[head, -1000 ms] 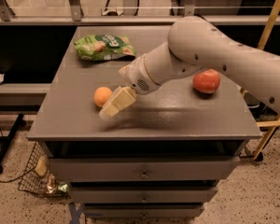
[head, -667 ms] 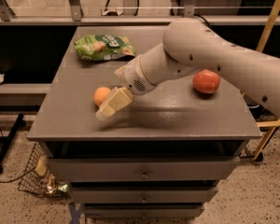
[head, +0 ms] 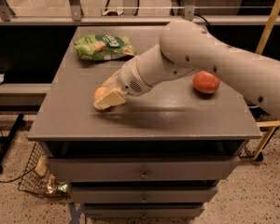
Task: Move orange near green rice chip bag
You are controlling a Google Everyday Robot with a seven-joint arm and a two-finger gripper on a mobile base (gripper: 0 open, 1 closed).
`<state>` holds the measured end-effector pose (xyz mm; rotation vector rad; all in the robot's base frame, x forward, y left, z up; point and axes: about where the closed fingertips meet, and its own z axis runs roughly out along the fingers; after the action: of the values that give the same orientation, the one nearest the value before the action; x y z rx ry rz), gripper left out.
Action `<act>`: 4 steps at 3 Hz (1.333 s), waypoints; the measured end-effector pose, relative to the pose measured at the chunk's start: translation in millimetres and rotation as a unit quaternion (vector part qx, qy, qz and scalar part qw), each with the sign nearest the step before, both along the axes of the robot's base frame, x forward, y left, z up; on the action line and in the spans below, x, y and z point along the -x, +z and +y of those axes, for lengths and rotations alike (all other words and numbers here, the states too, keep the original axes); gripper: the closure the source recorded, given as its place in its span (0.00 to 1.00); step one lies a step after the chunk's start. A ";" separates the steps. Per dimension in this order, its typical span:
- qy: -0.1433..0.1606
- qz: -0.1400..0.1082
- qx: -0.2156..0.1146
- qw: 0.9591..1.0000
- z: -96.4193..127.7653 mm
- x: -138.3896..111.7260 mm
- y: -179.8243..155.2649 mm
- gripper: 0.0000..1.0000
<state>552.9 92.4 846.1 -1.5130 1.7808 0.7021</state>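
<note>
Where the orange (head: 99, 93) lies: left of centre on the surface (head: 177, 120), between the jaws, only its left side showing.
Gripper (head: 106, 92): low over the surface, on the white arm (head: 200, 55) reaching in from the right.
Jaws: parted, one finger near side of the orange, one far side; contact not discernible.
Orange axis: round, none readable.
Green rice chip bag (head: 104, 46): flat, far left, long axis left-right, apart from the orange.
Apple (head: 206, 82): right side, well apart.
Surface: grey cabinet top over drawers (head: 144, 169).
Room: speckled floor (head: 266, 190); wire basket (head: 30, 183) near left.
</note>
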 end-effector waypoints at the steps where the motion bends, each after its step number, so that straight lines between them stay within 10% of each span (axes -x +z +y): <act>1: 0.010 -0.005 -0.009 1.000 7.8 0.9 3.1 0.64; 3: -0.066 -0.064 -0.034 0.995 -56.4 -17.5 41.9 1.00; 4: -0.077 -0.069 -0.035 0.994 -66.7 -19.6 44.7 1.00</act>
<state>572.5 25.7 890.8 -1.3282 1.7290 0.5628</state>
